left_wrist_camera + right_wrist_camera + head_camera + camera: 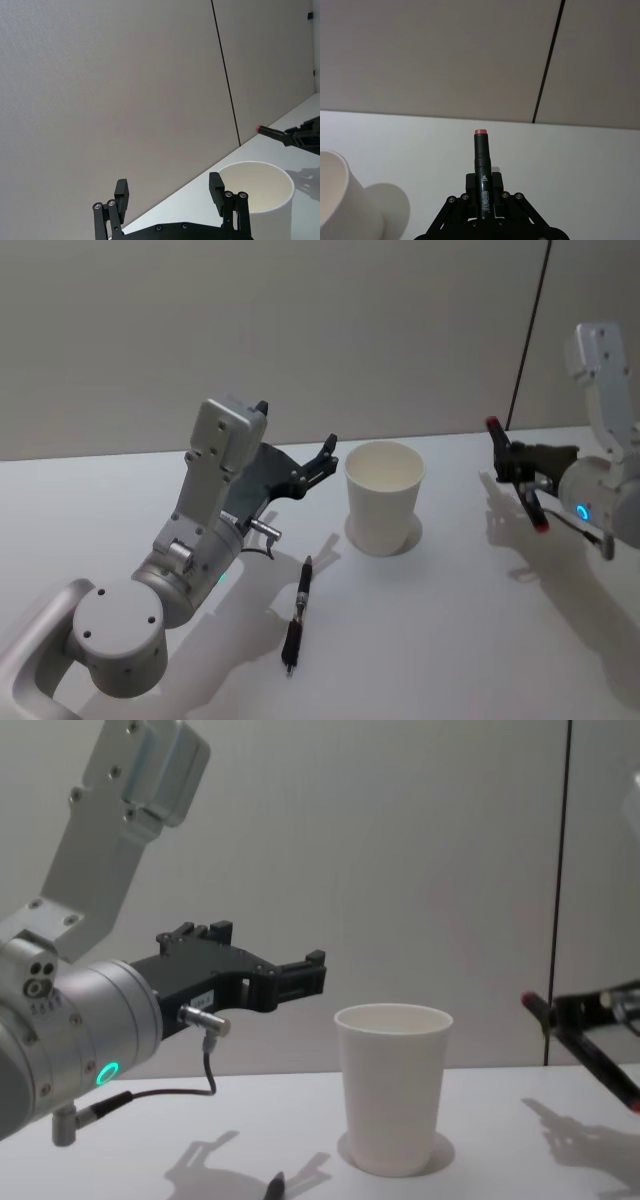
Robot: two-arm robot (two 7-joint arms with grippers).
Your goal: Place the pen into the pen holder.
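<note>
1. The pen holder [384, 495] stands upright mid-desk [450, 640] with its mouth open. There's bare surface all round it, and the desk's back edge and the wall are a bit behind.
2. Left hand [322, 458] hovers just left of the rim, fingers spread wide, nothing in them.
3. Right hand [520, 472] hangs well off to the holder's right, above the desk, clamped on a red-tipped pen [533, 510]. That pen's tilted, one red end up toward the holder side, the other lower and nearer the robot.
4. A black pen [298, 613] lies flat front-left of the holder, near but not touching. Its long axis runs roughly front to back, far tip leaning slightly holder-ward.
</note>
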